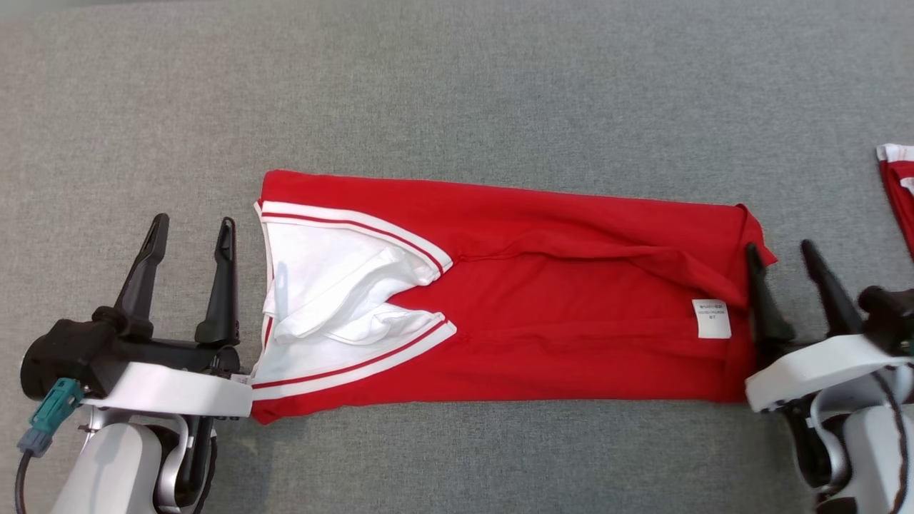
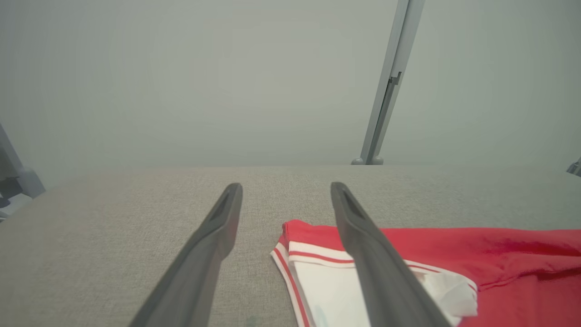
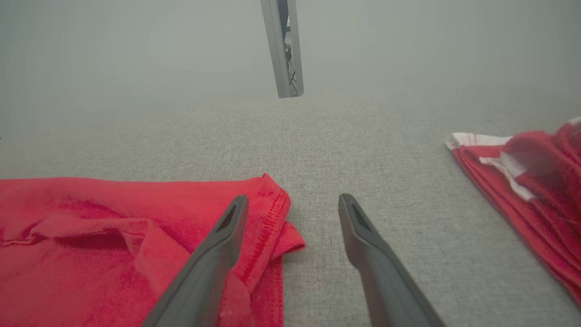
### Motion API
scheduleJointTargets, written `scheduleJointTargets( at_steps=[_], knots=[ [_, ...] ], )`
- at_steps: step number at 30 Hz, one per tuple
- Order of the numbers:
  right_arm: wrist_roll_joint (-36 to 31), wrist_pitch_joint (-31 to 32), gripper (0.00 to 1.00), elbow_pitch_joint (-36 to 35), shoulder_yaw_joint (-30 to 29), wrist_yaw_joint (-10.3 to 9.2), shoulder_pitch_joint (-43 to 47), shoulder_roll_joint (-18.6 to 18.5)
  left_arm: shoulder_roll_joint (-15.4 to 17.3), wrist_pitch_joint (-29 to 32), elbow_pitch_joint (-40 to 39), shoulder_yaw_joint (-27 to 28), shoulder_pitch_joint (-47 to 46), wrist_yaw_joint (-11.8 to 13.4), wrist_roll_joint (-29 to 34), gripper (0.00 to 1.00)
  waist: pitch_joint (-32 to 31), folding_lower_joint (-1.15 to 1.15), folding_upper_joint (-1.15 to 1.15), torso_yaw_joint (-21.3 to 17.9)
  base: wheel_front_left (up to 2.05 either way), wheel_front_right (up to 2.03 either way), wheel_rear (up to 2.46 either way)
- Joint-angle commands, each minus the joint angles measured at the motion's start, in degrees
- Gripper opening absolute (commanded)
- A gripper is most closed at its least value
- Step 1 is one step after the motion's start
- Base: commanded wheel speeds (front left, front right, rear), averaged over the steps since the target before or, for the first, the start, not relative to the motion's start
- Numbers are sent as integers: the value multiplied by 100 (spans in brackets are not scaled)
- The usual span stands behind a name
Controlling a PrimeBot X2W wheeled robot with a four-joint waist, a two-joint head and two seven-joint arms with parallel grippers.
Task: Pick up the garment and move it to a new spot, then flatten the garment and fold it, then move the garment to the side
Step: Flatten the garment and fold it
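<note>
The garment (image 1: 543, 314) is a red shirt with a white, red-striped V-neck, folded into a long band across the grey surface; its collar (image 1: 335, 300) points left and a white label (image 1: 711, 318) sits near its right end. My left gripper (image 1: 194, 230) stands open just left of the collar, with nothing between its fingers. In the left wrist view the collar (image 2: 317, 281) lies under the right finger (image 2: 376, 263). My right gripper (image 1: 780, 250) is open at the garment's right end, its left finger (image 3: 213, 259) over the red hem (image 3: 268, 218), its right finger over bare cloth surface.
A second red and white garment (image 1: 901, 193) lies at the right edge, also in the right wrist view (image 3: 531, 186). The grey fabric surface (image 1: 457, 93) stretches wide behind and in front. Grey frame posts (image 2: 386, 86) (image 3: 281, 45) stand beyond its far edge.
</note>
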Motion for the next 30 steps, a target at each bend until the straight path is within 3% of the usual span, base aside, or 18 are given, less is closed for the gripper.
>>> scheduleJointTargets(
  at_steps=[1,11,12,13,18,30],
  knots=[
    [94,-62,100,172,148,0,-61,21,-16,-18,28,2,-109,-50,51,100,104,0,0,37,0,0,0],
    [412,-263,100,901,884,7,272,326,-198,-18,141,26,-300,-206,188,100,327,0,0,63,0,0,0],
    [362,-285,72,937,914,7,285,342,-209,-18,150,39,-310,-224,206,100,338,0,0,58,0,0,0],
    [319,-291,0,962,935,7,285,362,-215,-18,161,57,-317,-243,218,100,352,0,0,45,0,0,0],
    [291,-446,0,959,700,-6,147,302,-221,-18,169,142,-359,-252,256,100,387,0,0,-38,0,0,0],
    [384,-549,0,666,-669,-5,-210,-451,-223,-18,155,304,-378,-315,359,100,401,0,0,-272,0,0,0]
  ],
)
